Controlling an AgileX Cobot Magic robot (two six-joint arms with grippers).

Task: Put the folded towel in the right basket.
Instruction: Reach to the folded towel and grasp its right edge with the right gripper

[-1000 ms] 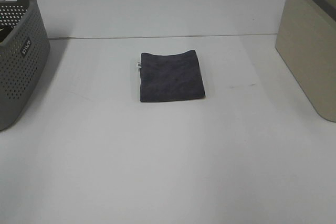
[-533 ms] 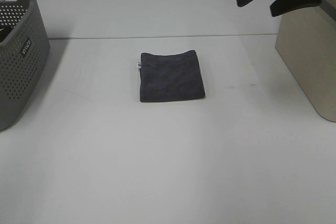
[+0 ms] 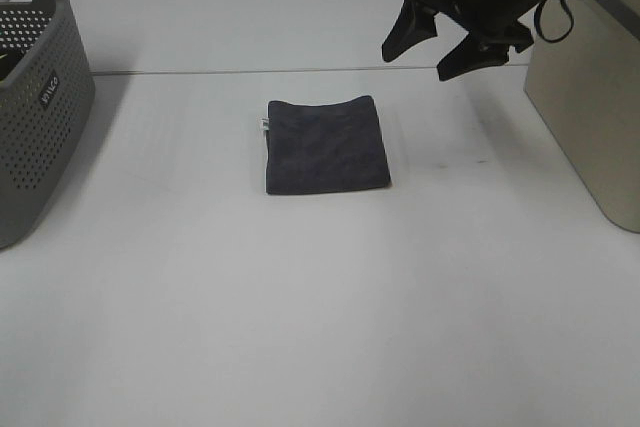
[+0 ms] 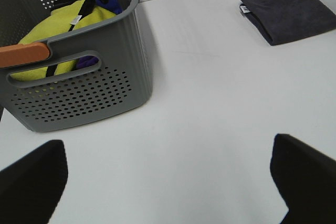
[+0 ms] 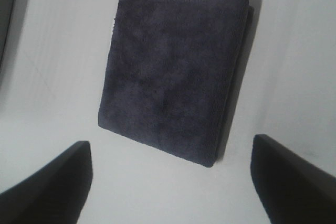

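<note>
At the far left of the white counter (image 3: 300,297) stands a grey perforated plastic basket (image 3: 40,97). The left wrist view shows a crumpled yellow cloth (image 4: 63,19) inside it, with something dark blue behind. The left gripper (image 4: 168,182) hangs above the counter just beside this basket, its two black fingers spread wide with nothing between them; it does not show in the high view.

Near the middle of the counter lies the folded dark grey towel (image 3: 326,145), flat and roughly square, with a small white tag (image 3: 265,125) at its left edge. It touches neither basket.

To the right of the towel and farther back, the black right gripper (image 3: 418,62) hovers in the air, released, its fingers splayed and pointing down and leftward. It is clear of the towel; its wrist camera looks down on the towel between the two fingers.

At the far right edge stands the plain beige basket (image 3: 590,107), well apart from the towel.
</note>
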